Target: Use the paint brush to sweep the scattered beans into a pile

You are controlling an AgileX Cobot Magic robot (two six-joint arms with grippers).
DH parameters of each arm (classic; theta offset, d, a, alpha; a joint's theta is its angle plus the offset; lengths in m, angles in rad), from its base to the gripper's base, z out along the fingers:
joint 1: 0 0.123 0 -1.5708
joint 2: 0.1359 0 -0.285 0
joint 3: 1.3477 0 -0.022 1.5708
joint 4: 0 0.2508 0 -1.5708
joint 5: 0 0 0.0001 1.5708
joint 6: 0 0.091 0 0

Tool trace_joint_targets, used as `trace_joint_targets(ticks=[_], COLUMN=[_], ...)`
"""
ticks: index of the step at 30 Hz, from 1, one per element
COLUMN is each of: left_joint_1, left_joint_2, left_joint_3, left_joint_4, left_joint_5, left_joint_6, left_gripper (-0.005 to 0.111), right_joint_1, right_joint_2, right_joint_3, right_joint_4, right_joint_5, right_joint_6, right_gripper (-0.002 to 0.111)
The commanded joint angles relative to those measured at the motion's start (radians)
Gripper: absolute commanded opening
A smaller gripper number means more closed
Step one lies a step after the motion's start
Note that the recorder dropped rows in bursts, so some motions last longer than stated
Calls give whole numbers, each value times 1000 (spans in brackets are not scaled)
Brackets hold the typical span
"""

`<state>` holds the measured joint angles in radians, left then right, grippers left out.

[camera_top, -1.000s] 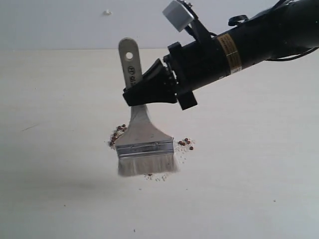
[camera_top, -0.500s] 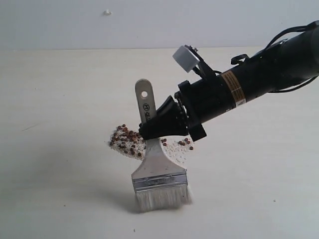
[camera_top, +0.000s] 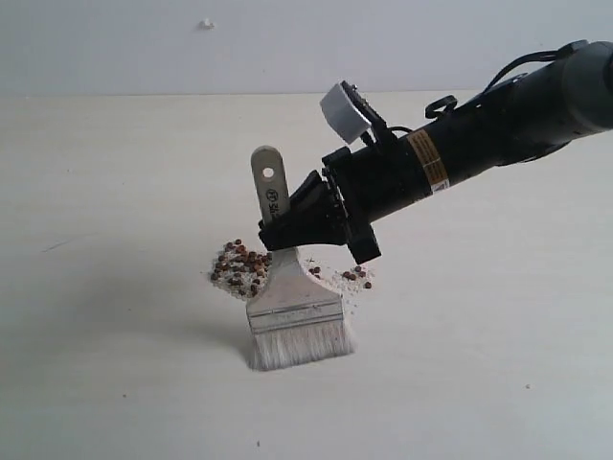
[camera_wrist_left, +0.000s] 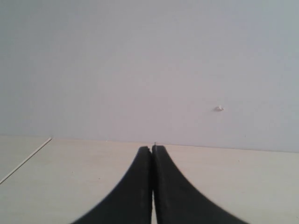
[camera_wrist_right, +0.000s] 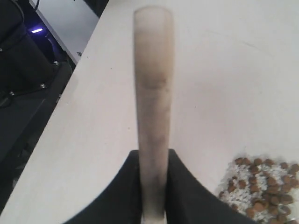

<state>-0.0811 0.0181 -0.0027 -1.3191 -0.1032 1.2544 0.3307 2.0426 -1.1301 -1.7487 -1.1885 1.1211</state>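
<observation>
Pinching the paint brush [camera_top: 288, 288] handle, the right gripper [camera_top: 272, 234] stands its bristles on the surface [camera_top: 115, 192] beside the pile [camera_top: 243, 269] of beans [camera_top: 238, 260]; the left gripper [camera_wrist_left: 152, 150] is pressed together.

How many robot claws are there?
2. The right gripper is clamped on the paint brush handle, by the pile. The left gripper is shut with nothing in it and shows only in its own wrist view. No others are visible.
</observation>
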Motion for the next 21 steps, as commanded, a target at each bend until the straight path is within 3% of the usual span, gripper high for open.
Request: trace_joint_targets(ticks=[1,9,15,18,21], left_joint_1=[-2,-2,-2,-2,-2], left_joint_2=[-6,-6,-6,-6,-6], left_joint_3=[3,3,3,3,3], left_joint_4=[0,0,0,0,0], left_joint_5=[7,7,7,7,7], left_joint_6=[1,1,1,1,1], left_gripper=[0,0,0,0,0], right_joint_1=[1,1,-2,11,103], right_joint_2=[27,84,-50,-176,-339], right_joint_3=[-79,-237,-264,-232,-102], right_joint_4=[4,4,4,4,4], right_joint_5=[16,10,-31,208,802], right_joint_6=[2,73,317,440,569], right_gripper=[0,0,0,0,0])
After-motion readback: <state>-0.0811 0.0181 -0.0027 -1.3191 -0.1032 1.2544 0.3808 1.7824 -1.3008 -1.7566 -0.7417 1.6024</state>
